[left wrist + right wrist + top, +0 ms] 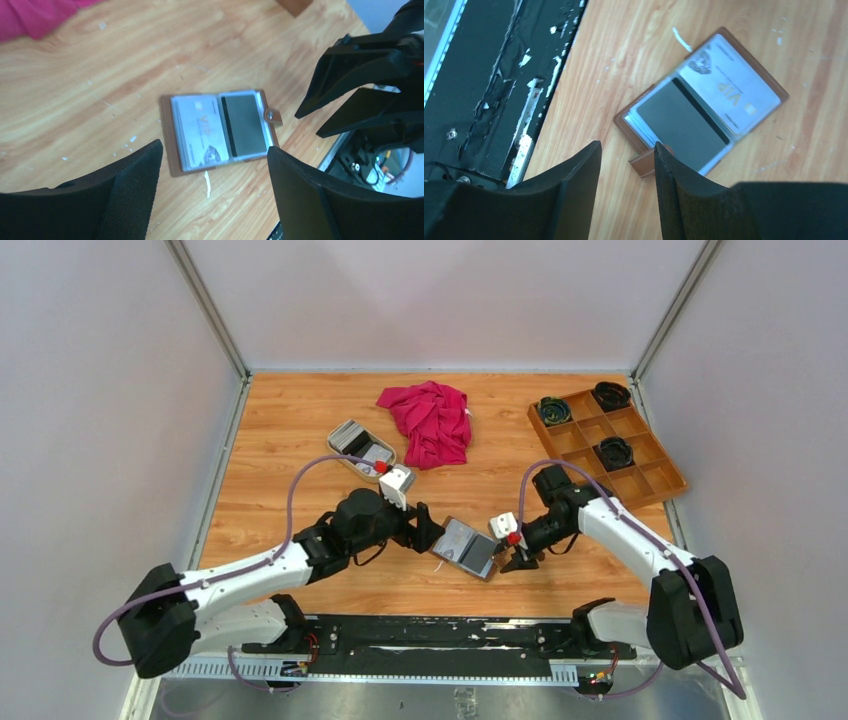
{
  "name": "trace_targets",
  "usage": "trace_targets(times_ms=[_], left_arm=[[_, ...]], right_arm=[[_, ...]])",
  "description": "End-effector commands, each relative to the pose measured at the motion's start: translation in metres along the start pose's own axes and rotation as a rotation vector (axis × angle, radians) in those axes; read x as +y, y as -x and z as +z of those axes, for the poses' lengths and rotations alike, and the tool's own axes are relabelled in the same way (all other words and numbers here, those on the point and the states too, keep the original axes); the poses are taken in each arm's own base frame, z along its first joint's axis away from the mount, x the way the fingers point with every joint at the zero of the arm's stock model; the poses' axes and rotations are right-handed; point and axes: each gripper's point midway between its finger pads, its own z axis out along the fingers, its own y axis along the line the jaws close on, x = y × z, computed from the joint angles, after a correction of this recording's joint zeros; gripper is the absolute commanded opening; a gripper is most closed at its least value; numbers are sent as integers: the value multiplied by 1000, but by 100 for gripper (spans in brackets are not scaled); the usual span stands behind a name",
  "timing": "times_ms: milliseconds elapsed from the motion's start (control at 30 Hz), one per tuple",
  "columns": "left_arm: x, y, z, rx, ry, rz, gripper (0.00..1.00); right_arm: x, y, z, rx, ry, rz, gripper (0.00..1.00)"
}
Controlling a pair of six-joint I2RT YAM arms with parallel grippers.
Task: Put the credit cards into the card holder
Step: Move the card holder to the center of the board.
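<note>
While left tool point(432, 528) and right tool point(517, 558) gape | card holder point(166, 135) open: credit cards point(200, 130) inside

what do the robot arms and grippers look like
The left arm and right arm have white links, black joints and bulky black shoulders. A purple-grey cable loops along each. Each wrist carries a white block with a red dot. The left gripper and right gripper have black wedge-shaped fingers.

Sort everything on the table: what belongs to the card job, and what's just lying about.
Job: card holder, lying open; white VIP card and dark card in it; credit cards in the beige dish.
Lying about: red cloth; wooden compartment tray; dark coiled items in it.
</note>
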Motion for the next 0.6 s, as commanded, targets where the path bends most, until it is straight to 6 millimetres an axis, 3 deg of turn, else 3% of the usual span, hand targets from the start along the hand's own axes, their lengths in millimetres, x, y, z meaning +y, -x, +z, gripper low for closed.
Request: trace_targets(times_ms=[0, 167, 300, 400, 567], left_arm=[[-7, -27, 14, 103, -65, -17, 77], [-4, -34, 22, 123, -53, -27, 70], [-1, -34, 23, 116, -35, -39, 64], [-1, -39, 23, 124, -35, -53, 60], [0, -44, 22, 130, -33, -73, 56]], right_arm=[[24, -5, 10, 24, 99, -155, 45], [47, -19, 29, 120, 257, -206, 27], [53, -31, 43, 212, 342, -194, 14], [57, -44, 52, 302, 397, -218, 9], [36, -62, 63, 478, 360, -210, 4]])
